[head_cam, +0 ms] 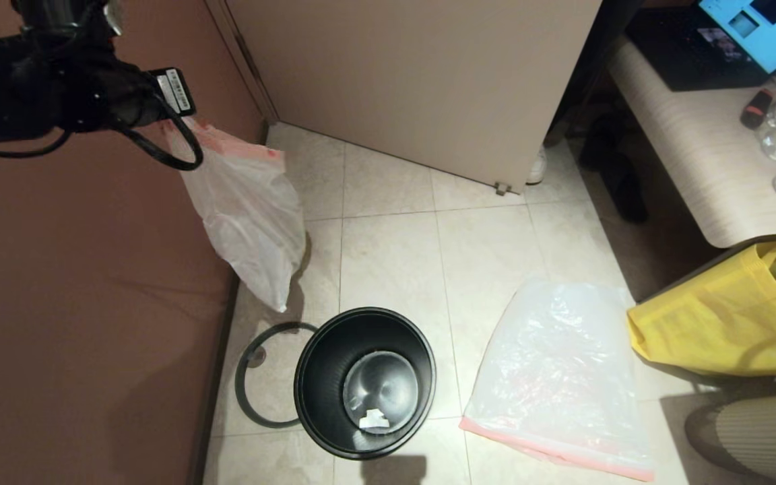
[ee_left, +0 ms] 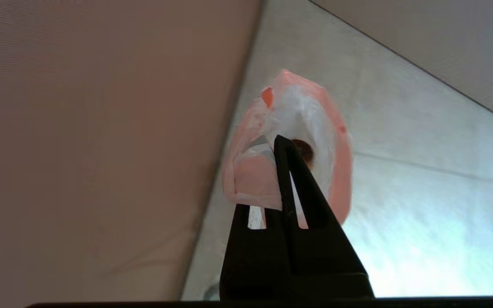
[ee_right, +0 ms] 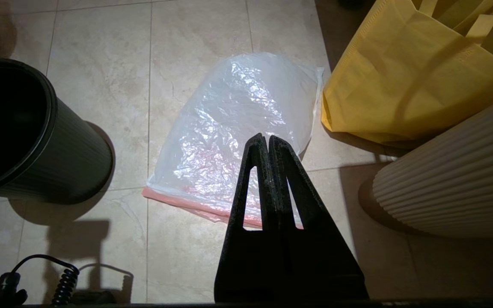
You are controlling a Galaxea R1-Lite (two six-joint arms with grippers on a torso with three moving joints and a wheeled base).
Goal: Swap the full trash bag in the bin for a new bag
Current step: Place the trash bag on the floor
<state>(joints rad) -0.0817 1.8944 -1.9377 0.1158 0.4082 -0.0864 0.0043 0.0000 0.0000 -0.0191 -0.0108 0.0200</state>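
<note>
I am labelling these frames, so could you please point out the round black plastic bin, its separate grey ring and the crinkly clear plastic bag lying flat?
Round black plastic bin [head_cam: 320, 377], head view, inner wall.
Separate grey ring [head_cam: 245, 397], head view, left arc on floor.
Crinkly clear plastic bag [head_cam: 556, 370], head view, middle of sheet.

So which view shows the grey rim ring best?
The head view: the grey rim ring lies flat on the floor tiles beside the black bin, partly hidden behind it. The right wrist view shows the bin but not the ring; the left wrist view shows only the left gripper holding the bag.
</note>
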